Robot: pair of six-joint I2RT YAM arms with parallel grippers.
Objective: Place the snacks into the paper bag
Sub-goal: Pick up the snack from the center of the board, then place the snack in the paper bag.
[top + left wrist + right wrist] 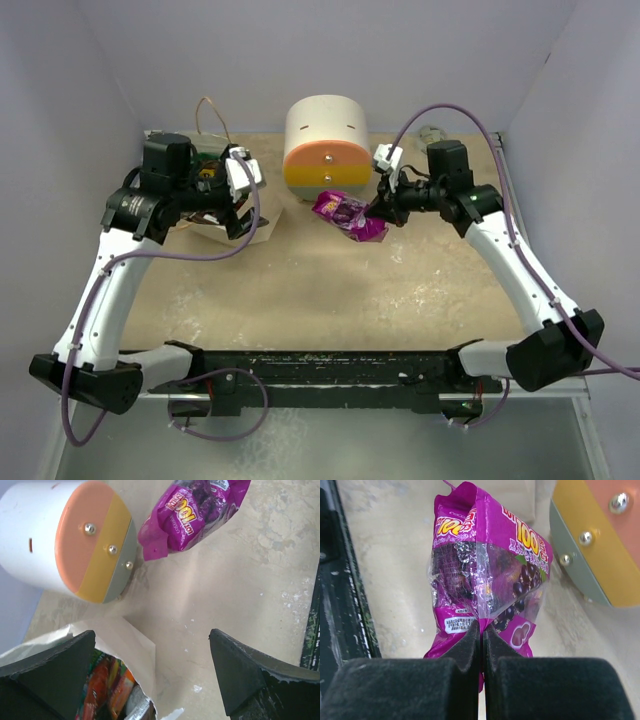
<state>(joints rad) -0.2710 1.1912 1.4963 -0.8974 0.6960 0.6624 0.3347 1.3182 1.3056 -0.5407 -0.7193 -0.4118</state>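
Table (400, 290): beige, mottled, matte top w/ pale scuffs; white walls on 3 sides.
Round container (325, 130): smooth white drum at back centre. Its front has peach, yellow and grey curved drawer fronts, each w/ a small metal knob.
Paper bag (125, 640): cream, creased paper, mouth open, to the left of the container. In top view mostly hidden under the L arm; a thin tan loop handle (205, 110) sticks up behind.
Purple packet (485, 570): flat, glossy, crinkly film w/ clear window, grape print, yellow "100". Held in the air just in front of the container, well apart from the bag.
Bagged packets (107, 680): orange, red, green and silver edges inside the bag mouth; blurred and cut off, brands unreadable.
L gripper (151, 635): black foam-faced fingers spread wide, holding nothing, over the bag mouth.
R gripper (482, 630): black foam pads pinched tight on the purple packet's bottom seam.
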